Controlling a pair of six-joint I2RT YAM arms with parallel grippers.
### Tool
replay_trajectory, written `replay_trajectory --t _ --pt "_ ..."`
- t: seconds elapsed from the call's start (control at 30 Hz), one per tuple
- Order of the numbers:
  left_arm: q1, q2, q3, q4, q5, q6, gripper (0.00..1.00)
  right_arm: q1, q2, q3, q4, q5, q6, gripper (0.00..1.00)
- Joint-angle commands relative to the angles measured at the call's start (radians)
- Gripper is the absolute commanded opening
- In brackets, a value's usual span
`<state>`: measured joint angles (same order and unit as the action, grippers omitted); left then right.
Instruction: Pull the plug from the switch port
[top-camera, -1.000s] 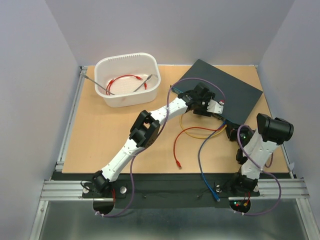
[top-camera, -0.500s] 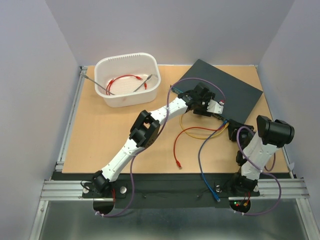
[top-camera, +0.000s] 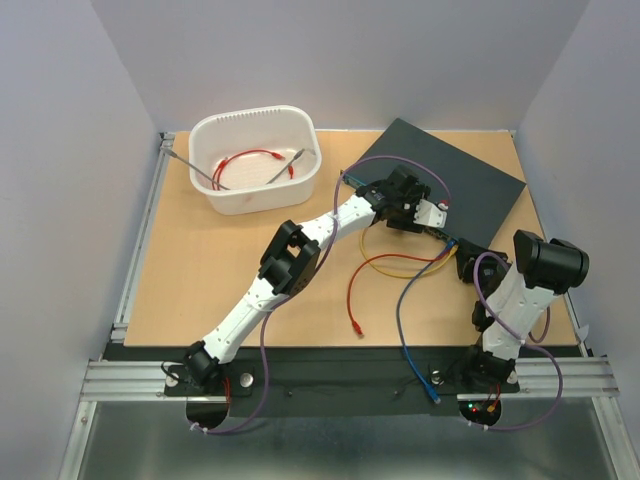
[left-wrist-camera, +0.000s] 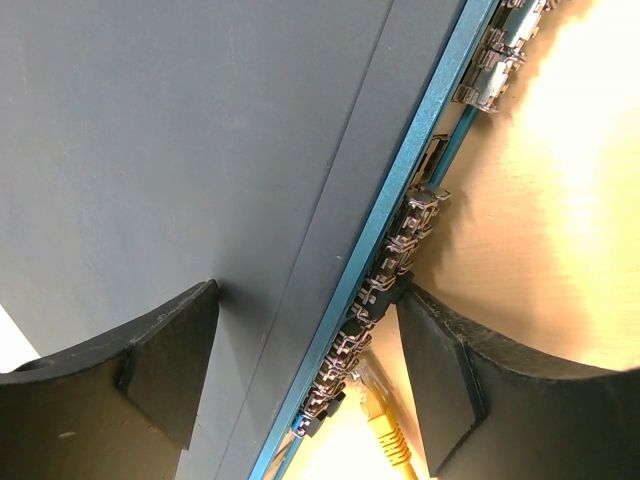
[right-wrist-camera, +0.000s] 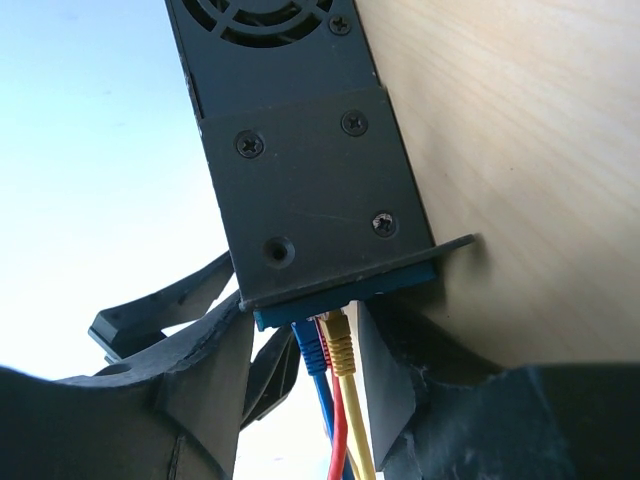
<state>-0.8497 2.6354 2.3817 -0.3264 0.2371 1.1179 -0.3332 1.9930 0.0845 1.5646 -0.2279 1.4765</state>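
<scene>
The switch (top-camera: 450, 175) is a flat dark box at the back right; its port row (left-wrist-camera: 400, 240) runs along the front edge. Blue (right-wrist-camera: 311, 348) and yellow (right-wrist-camera: 342, 345) plugs sit in ports near the right corner, with a red cable (right-wrist-camera: 338, 430) between them. My right gripper (top-camera: 465, 258) is open at that corner, and in its wrist view (right-wrist-camera: 300, 335) its fingers (right-wrist-camera: 200, 380) stand either side of the plugs. My left gripper (top-camera: 425, 215) is closed on the front edge (left-wrist-camera: 308, 290), one finger on the top and one beside a yellow plug (left-wrist-camera: 385, 425).
A white tub (top-camera: 255, 160) with a red cable and two metal tools stands at the back left. Yellow and red cable loops (top-camera: 385, 265) lie before the switch. A blue cable (top-camera: 405, 320) runs off the near edge. Walls close both sides.
My right gripper has opened wider and edged slightly to the right. The left arm has not moved.
</scene>
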Motion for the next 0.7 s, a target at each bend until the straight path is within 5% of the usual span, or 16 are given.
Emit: replay_trajectory --t 0.0,0.67 --pt "0.001 -0.045 0.039 0.081 -0.001 -0.001 0.79 -0.01 0.075 -0.118 0.253 0.074 -0.042 0.49" --pt "-0.009 -0.051 0.03 0.089 -0.01 0.01 0.79 -0.01 -0.06 -0.19 0.179 0.041 -0.076 0.59"
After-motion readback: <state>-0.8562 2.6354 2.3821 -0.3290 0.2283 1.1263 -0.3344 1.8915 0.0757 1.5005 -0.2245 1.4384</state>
